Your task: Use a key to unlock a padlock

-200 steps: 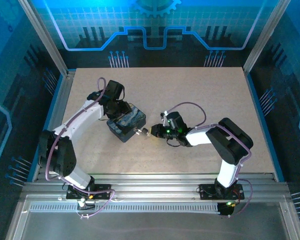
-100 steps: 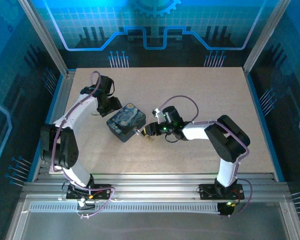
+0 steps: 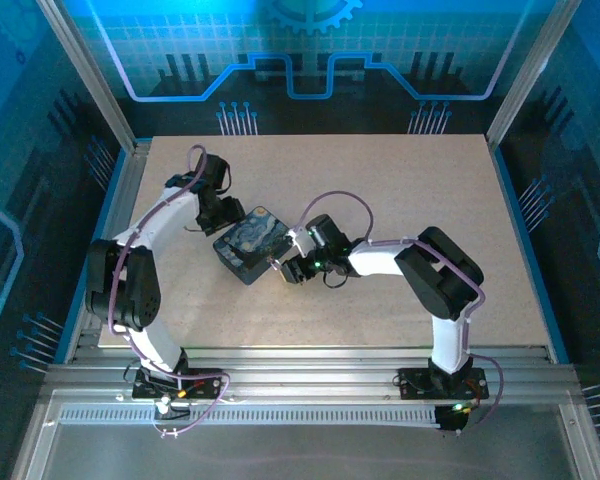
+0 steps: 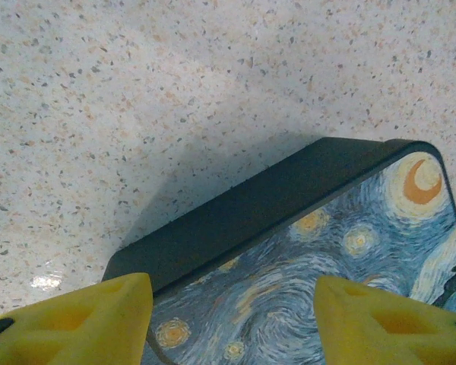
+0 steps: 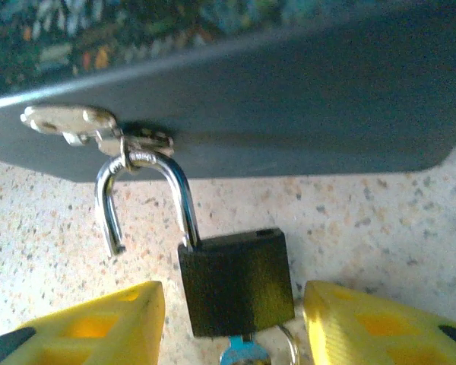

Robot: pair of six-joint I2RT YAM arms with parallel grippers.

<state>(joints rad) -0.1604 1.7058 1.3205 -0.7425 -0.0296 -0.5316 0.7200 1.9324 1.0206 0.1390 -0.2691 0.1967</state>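
The small dark padlock point(image 5: 235, 281) hangs by its shackle point(image 5: 178, 190) from the hasp point(image 5: 76, 125) on the side of the dark blue swirl-painted box point(image 5: 289, 99). The shackle's free end point(image 5: 115, 245) is out of the body, so the lock stands unlocked. The key point(image 5: 243, 354), blue-headed, sits in the keyhole at the bottom with a thin ring beside it. My right gripper point(image 5: 234, 298) is open, with a yellow finger on each side of the padlock body and a gap at both. My left gripper point(image 4: 232, 304) is open over the box lid point(image 4: 342, 251) near its back edge.
The box point(image 3: 250, 242) lies left of the middle of the speckled table point(image 3: 410, 190). The left gripper point(image 3: 227, 214) is at its far left corner, the right gripper point(image 3: 293, 267) at its near right side by the padlock point(image 3: 279, 265). Metal rails border the table.
The right gripper has opened and slid left up to the padlock. The left gripper came down a little and shifted left at the box's far left corner.
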